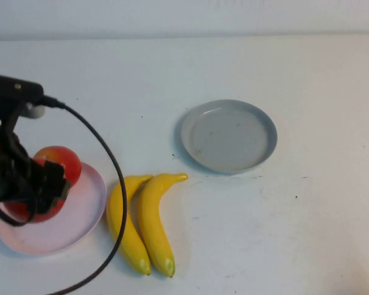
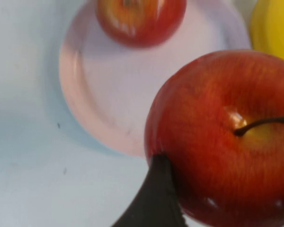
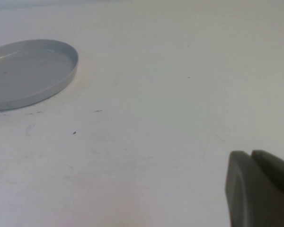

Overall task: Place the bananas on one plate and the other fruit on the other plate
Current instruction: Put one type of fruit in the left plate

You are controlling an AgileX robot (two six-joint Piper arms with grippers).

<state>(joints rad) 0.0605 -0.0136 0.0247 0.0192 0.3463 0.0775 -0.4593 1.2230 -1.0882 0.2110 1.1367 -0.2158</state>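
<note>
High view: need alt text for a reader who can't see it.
The left gripper holds a red apple over the pink plate at the table's left; a second apple shows beneath the gripper. Two bananas lie side by side on the table beside that plate, the grey plate sits empty farther back, and the right gripper is out of frame.

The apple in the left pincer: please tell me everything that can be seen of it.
The held apple is glossy red with orange-yellow streaks, a yellowish stem dimple and a thin dark curved stem. It looks whole and smooth. The left pincer grips it above the pale pink plate, one dark finger pressing its side. The other apple already lies on that plate. Whether the held apple touches the plate cannot be told.
</note>
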